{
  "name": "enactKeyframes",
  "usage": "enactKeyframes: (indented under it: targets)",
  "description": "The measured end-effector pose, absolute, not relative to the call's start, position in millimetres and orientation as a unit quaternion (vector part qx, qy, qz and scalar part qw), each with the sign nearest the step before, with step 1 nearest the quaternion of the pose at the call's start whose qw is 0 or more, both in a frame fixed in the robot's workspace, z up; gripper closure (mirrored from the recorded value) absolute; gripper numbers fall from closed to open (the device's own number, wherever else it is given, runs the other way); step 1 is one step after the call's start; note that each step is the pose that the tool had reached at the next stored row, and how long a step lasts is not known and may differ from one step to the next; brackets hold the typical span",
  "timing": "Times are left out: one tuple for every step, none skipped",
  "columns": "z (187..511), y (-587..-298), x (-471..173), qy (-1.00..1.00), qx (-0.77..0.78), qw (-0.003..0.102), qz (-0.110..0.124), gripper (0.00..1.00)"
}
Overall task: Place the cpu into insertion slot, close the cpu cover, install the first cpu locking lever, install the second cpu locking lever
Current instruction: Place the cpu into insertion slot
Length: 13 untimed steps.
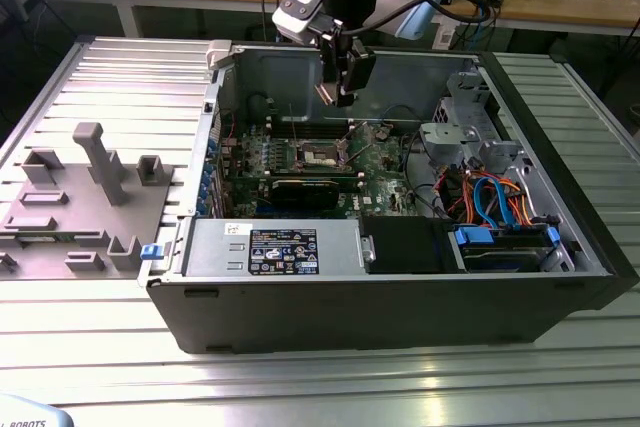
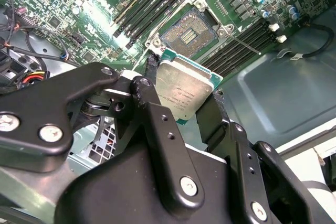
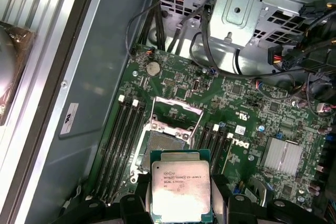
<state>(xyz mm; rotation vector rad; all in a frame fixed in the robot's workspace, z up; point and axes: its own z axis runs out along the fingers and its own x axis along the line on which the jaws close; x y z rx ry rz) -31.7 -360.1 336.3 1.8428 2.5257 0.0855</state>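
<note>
Well, the computer case lies open on its side on the slatted metal surface. Inside it sit the green motherboard against the floor, a grey power supply box along the near wall, and a drive bay with blue and orange cables toward the exterior view's right. The tool hangs over the motherboard, clenched on the cpu, its two black fingers pinching opposite edges of the chip, silver top facing both wrist cameras. Below it the insertion slot lies exposed between the memory rails, with the cpu cover swung up off it. The cpu is in the air, apart from the slot. Outside the case, toward the exterior view's left, rests a grey moulded fixture tray.
</note>
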Motion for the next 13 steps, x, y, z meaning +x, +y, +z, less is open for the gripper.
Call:
enactKeyframes:
  targets:
    - [336.3,-360.1,-31.7,0.807,0.59,0.007,0.027,0.46]
    - [336.3,-360.1,-31.7,0.806,0.591,0.007,0.027,0.46]
    - [336.3,-360.1,-31.7,0.806,0.592,0.007,0.027,0.46]
    - [336.3,-360.1,-31.7,0.805,0.592,0.007,0.027,0.46]
    - [336.3,-360.1,-31.7,0.805,0.593,0.007,0.027,0.46]
    - [336.3,-360.1,-31.7,0.804,0.594,0.007,0.027,0.46]
    - [336.3,-360.1,-31.7,0.804,0.594,0.007,0.027,0.46]
    - [336.3,-360.1,-31.7,0.803,0.595,0.007,0.027,0.46]
    - [336.3,-360.1,-31.7,0.803,0.595,0.007,0.027,0.46]
    - [336.3,-360.1,-31.7,0.803,0.596,0.007,0.027,0.46]
    - [336.3,-360.1,-31.7,0.802,0.596,0.007,0.027,0.46]
    - [336.3,-360.1,-31.7,0.802,0.597,0.007,0.027,0.46]
    - [336.3,-360.1,-31.7,0.801,0.598,0.007,0.027,0.46]
